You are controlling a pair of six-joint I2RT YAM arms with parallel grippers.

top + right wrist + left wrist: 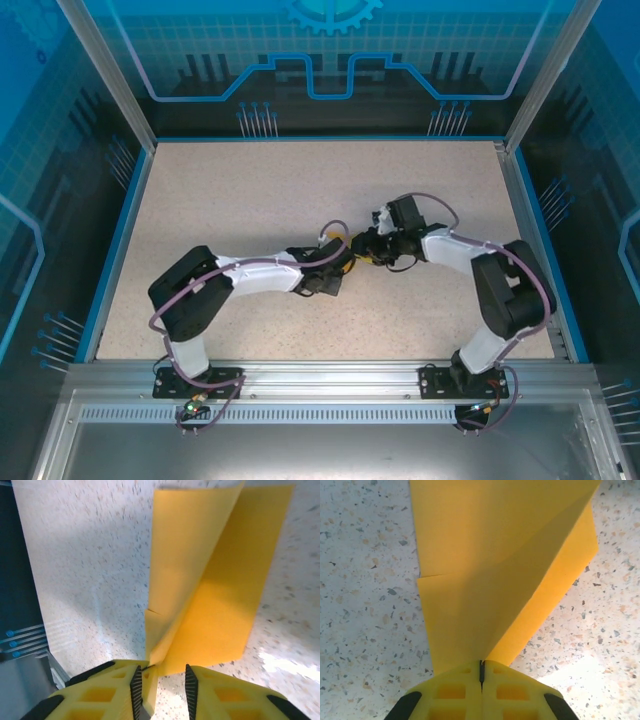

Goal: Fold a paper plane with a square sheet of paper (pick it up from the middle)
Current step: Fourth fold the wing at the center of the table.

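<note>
Your left claw (481, 664) is pressed together. Its two yellow fingers (451, 692) meet along a thin seam, and the lower tip of the orange-yellow paper (485, 555) is clamped in that seam. From the pinch, the paper fans up and away in the left wrist view. A broad shaded layer lies in front with a crease running diagonally up to the right, and a brighter layer shows behind it along the right edge. A small step marks the left edge where two layers do not line up. Your right claw (161, 672) stands apart, and the paper's near corner lies beyond its fingertips, held by the left claw. The corner lies clear of the black ribbed pad (136, 685) on the left of that view, and the opposite pad is off the paper too. Seen from the right wrist, the paper opens like a V, with one flap standing upright and a wider one leaning away to the right. In the top view, both claws meet tip to tip near the middle of the speckled surface (250, 200), with the paper a small yellow patch between them and each arm reaching inward from its own side.
</note>
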